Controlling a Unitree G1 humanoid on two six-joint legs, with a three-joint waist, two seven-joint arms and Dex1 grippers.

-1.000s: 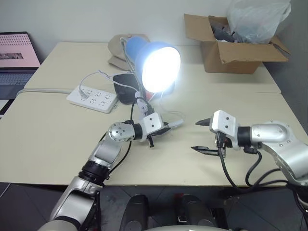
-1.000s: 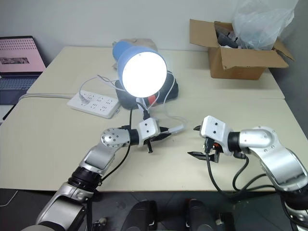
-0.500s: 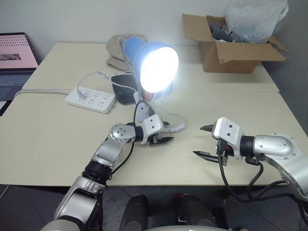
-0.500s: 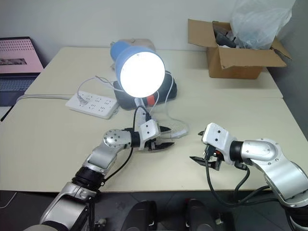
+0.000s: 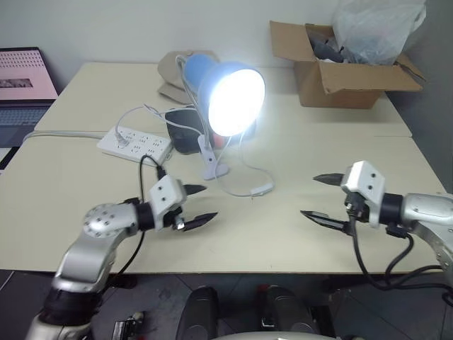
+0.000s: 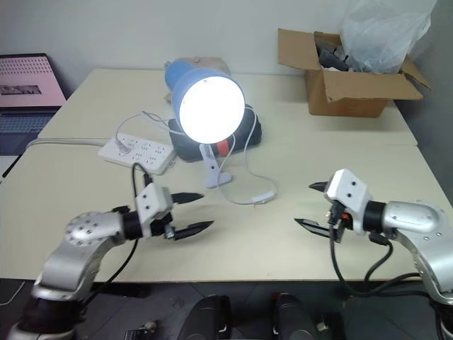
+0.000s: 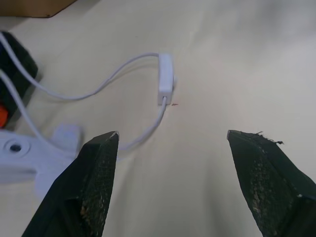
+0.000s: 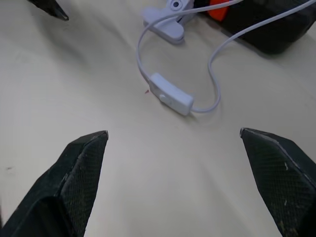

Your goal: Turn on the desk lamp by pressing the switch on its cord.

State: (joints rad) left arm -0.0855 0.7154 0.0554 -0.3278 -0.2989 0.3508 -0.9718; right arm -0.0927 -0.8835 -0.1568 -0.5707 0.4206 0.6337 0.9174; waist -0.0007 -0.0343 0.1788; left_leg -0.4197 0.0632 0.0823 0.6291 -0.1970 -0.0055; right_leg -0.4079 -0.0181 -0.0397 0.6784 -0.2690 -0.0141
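The desk lamp (image 5: 230, 99) stands lit at the middle of the table, its blue shade facing me and its white clip base (image 5: 212, 168) on the tabletop. The thin white cord (image 5: 237, 180) loops from the base to the slim white switch (image 5: 263, 189), which lies free on the table; the same switch (image 7: 166, 85) shows in the left wrist view and the switch (image 8: 171, 94) in the right wrist view. My left gripper (image 5: 211, 201) hovers open to the left of the switch, holding nothing. My right gripper (image 5: 308, 195) is open on the switch's right, also apart from it.
A white power strip (image 5: 134, 144) lies left of the lamp, with a black object (image 5: 182, 131) behind the clip base. A cardboard box (image 5: 340, 78) with a plastic bag sits at the back right. A laptop (image 5: 25, 78) stands at the far left.
My left gripper was shut at the switch; it has opened and drawn back to the left, toward the near edge. My right gripper shifted slightly right. The lamp stays lit.
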